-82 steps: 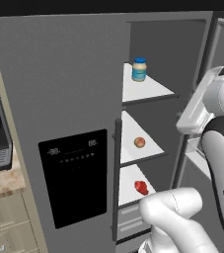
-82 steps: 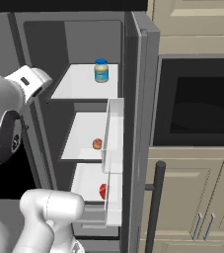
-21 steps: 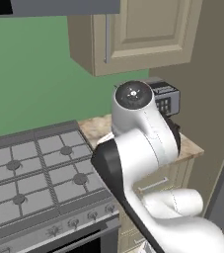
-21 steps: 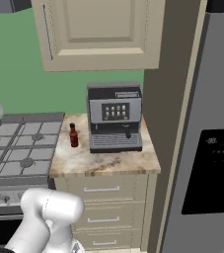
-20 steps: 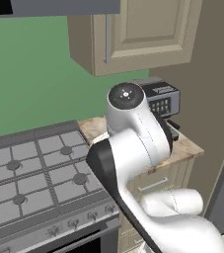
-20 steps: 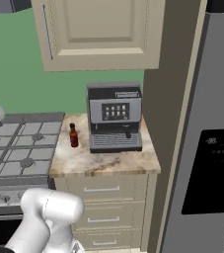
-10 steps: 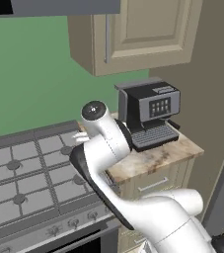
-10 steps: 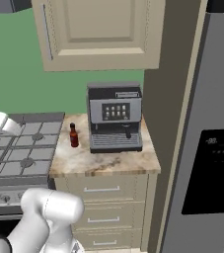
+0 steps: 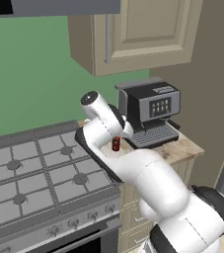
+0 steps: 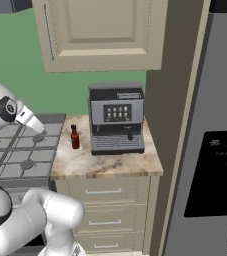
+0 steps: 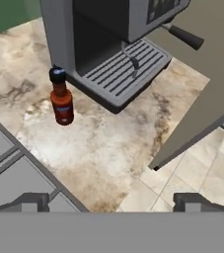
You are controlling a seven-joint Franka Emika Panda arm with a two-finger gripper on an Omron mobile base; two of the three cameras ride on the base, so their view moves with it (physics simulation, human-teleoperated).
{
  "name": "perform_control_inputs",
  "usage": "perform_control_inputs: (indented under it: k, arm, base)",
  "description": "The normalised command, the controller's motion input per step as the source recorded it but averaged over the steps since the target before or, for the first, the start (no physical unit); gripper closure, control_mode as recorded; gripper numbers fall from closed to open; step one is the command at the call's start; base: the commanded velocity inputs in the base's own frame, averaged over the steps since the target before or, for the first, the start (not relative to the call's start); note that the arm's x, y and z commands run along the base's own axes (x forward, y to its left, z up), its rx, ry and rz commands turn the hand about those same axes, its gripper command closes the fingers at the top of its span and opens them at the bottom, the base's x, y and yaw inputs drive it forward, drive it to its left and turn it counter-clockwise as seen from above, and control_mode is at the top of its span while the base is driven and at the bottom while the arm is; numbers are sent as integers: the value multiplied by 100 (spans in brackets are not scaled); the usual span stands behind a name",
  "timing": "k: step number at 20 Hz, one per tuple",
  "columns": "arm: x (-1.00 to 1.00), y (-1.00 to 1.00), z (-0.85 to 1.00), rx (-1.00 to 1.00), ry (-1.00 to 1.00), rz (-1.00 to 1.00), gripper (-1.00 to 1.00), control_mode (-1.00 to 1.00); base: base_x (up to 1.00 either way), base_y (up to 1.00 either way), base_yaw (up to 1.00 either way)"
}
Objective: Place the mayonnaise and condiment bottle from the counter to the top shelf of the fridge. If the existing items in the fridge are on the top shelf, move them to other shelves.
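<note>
Bottle on counter, gripper apart

My gripper hangs spread wide, holding nothing, above the counter. I see the bottle upright there, well ahead, just beside the coffee machine, near the stove.

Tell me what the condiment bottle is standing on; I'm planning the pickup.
The condiment bottle stands upright on the marbled counter, beside the coffee machine, with nothing under it but bare stone. Its base contact itself is hidden by the bottle.
</note>
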Motion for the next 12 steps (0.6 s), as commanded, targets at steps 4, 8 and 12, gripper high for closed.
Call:
perform_control_inputs:
  k: [4, 8, 12]
  arm:
    - [53, -26, -10, 0, 7, -9, -100, -100]
    - [6, -1, -26, -2, 4, -5, -100, -100]
    - [3, -9, -36, -4, 6, 0, -100, -100]
  base:
    - [0, 0, 0]
    - [0, 0, 0]
    - [0, 0, 0]
